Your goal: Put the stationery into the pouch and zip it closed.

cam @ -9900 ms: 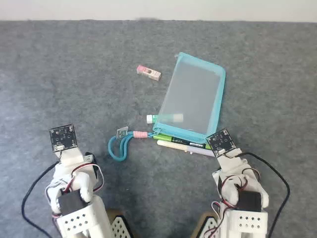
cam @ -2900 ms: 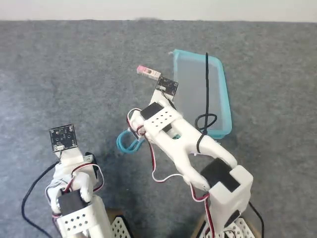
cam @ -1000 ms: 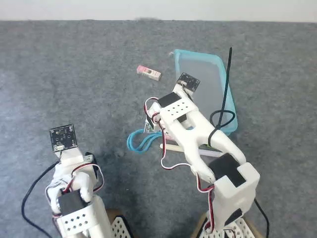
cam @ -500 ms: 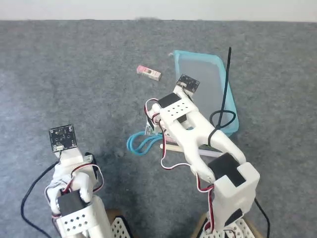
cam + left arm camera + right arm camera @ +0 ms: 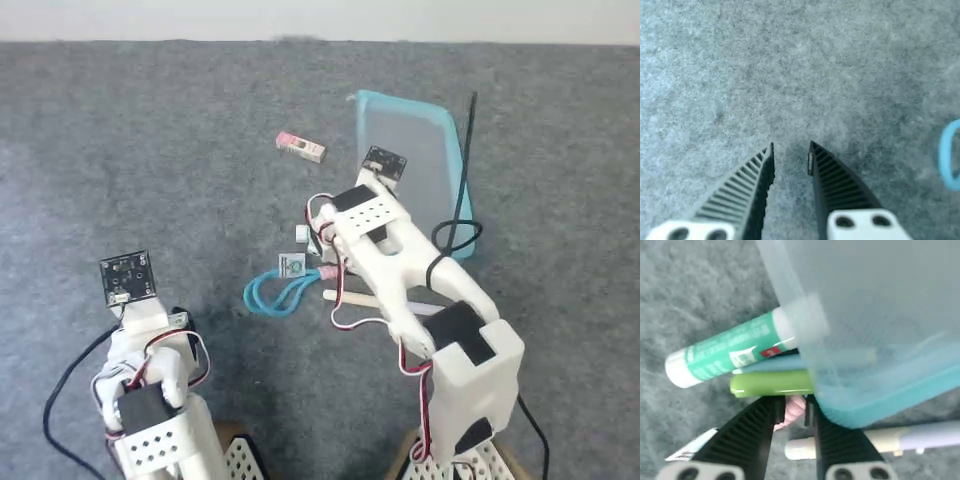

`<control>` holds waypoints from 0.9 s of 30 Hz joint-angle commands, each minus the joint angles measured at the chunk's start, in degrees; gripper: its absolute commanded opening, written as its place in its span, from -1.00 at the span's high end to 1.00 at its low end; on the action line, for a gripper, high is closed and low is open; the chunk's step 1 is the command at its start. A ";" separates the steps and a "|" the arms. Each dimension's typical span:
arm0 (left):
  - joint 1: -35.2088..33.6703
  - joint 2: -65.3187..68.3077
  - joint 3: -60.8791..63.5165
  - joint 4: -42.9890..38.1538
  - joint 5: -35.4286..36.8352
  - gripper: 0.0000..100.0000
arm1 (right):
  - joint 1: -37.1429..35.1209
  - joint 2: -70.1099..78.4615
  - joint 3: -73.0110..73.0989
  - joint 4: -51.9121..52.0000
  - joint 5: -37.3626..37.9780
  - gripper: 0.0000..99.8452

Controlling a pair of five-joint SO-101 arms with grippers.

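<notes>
The translucent teal pouch (image 5: 412, 150) lies at the back right of the grey mat; its wall (image 5: 875, 315) is close to the right wrist camera. My right gripper (image 5: 794, 405) is closing on the pink zipper pull (image 5: 791, 415) at the pouch's near corner. A green-and-white glue stick (image 5: 730, 355) and a green marker (image 5: 772, 382) stick out from under the pouch. A cream and lilac pen (image 5: 860, 442) lies outside it. The pink eraser (image 5: 301, 147) sits apart, to the left of the pouch. My left gripper (image 5: 791, 150) is open over bare mat at the near left.
A teal cord loop (image 5: 275, 295) with a white tag (image 5: 292, 265) trails left from the zipper pull. Its edge (image 5: 950, 155) shows in the left wrist view. The right arm's black cable (image 5: 462, 170) arcs over the pouch. Grey mat (image 5: 150, 150) spreads to the left.
The right arm has shifted a little, turning the pouch with it. The cord loop has slid left, and the tag and glue stick cap have come out from under the arm. The left arm is still.
</notes>
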 commanded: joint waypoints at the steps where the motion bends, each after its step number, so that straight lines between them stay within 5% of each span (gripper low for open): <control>1: 0.35 -1.41 -0.57 0.26 0.88 0.79 | 0.92 0.75 -0.35 -1.71 6.33 0.99; 9: 0.35 -1.41 -0.57 0.26 0.88 0.79 | 0.22 -10.15 -2.90 7.96 21.36 0.99; 15: 0.35 -1.41 -0.57 0.26 0.88 0.79 | -2.86 -11.56 -2.81 10.51 21.54 0.99; 19: 0.35 -1.41 -0.57 0.26 0.88 0.79 | -5.67 -11.21 -3.08 8.84 13.80 0.95; 24: 0.35 -1.41 -0.57 0.26 0.88 0.79 | -6.37 -11.12 -2.81 6.20 5.36 0.54; 27: 0.35 -1.41 -0.57 0.26 0.88 0.79 | -6.37 -10.95 -2.73 6.20 -1.85 0.52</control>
